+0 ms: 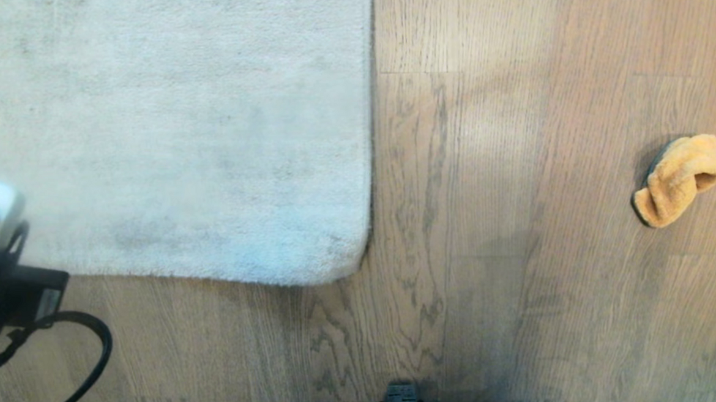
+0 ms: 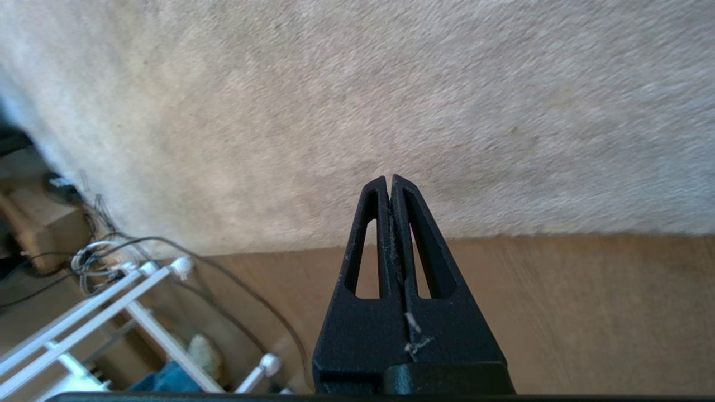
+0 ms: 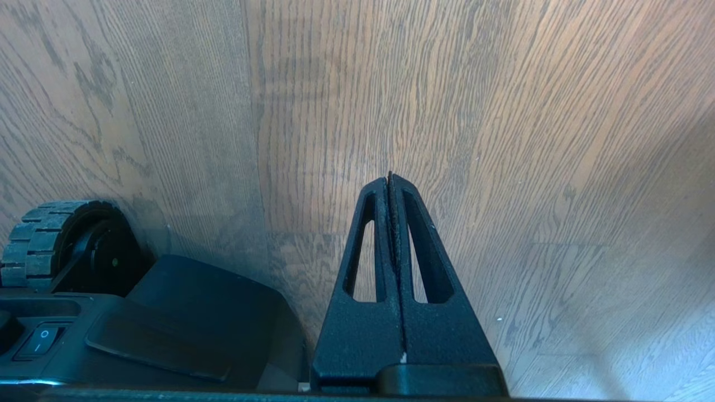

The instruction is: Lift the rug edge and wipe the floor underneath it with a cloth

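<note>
Your left gripper (image 2: 389,181) is hanging over the near edge of the rug (image 1: 170,131), its two black fingers pressed tip to tip with nothing between them, so it is gripping no pile yet. In the left wrist view the fingertips are sitting just inside the rug's border, with the bare floor (image 1: 521,278) starting right behind them. That border is running crosswise to your fingers, so you are facing it square on; judging from this, you would need to part the fingers and drop to the edge before you can pinch and lift it.

The rug is lying flat, filling the upper left of the head view, and its rounded corner is pointing toward the middle of the floor. Your left arm is the nearer one to it.

The cloth (image 1: 678,178), an orange-tan plush rag, is lying bunched on the planks well apart from the rug, far out on your right side. Your right gripper (image 3: 389,178) is pinched together and empty too, hovering over bare planks beside the robot's base wheel (image 3: 33,240); it looks like the natural arm for the cloth.

The flooring is wood-grain plank. Off the rug's near edge, to the left, a white rack (image 2: 139,301) and loose cables (image 2: 100,251) are crowding that corner.
</note>
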